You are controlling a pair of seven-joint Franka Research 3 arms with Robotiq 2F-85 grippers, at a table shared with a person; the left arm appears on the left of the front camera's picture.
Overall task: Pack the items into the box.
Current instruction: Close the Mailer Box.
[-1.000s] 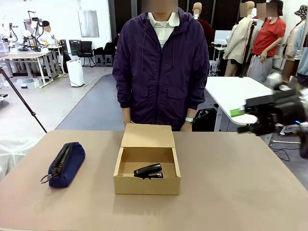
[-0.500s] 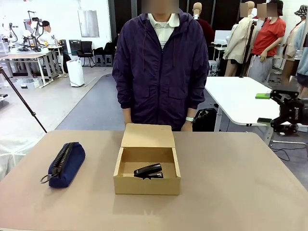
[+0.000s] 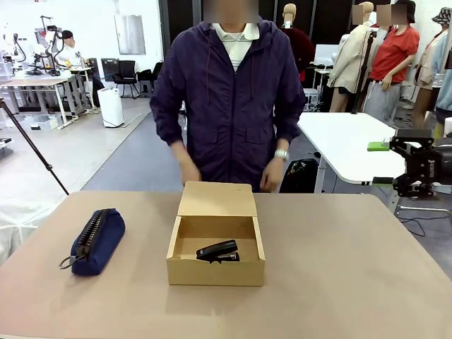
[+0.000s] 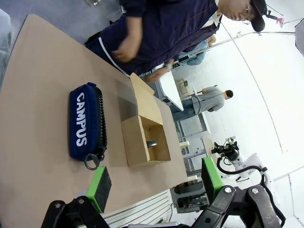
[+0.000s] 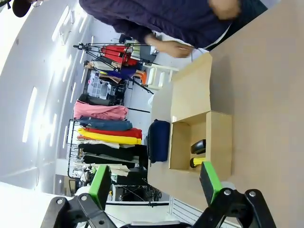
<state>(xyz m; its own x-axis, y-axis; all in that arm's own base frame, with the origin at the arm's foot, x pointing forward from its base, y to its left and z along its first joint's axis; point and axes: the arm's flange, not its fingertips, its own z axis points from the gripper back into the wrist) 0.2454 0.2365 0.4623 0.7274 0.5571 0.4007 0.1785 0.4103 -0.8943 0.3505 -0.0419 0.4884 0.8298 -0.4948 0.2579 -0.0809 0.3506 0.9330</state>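
Front view: the right gripper (image 3: 381, 164) hangs beyond the table's (image 3: 339, 254) right edge, jaws apart and empty. Well to its left stands the open box (image 3: 215, 272) with a black stapler (image 3: 217, 249) inside. Farther left lies a navy pencil case (image 3: 97, 240). The person's hands (image 3: 189, 171) hover behind the flap.

Left wrist view: the left gripper (image 4: 156, 183) is spread wide and holds nothing. The box (image 4: 135, 147) is ahead of it, and the pencil case (image 4: 85, 124) marked CAMPUS is just beside the box.

Right wrist view: the box (image 5: 221, 142) is ahead, near one green pad, and holds the stapler (image 5: 198, 146) and a yellow utility knife (image 5: 197, 161).
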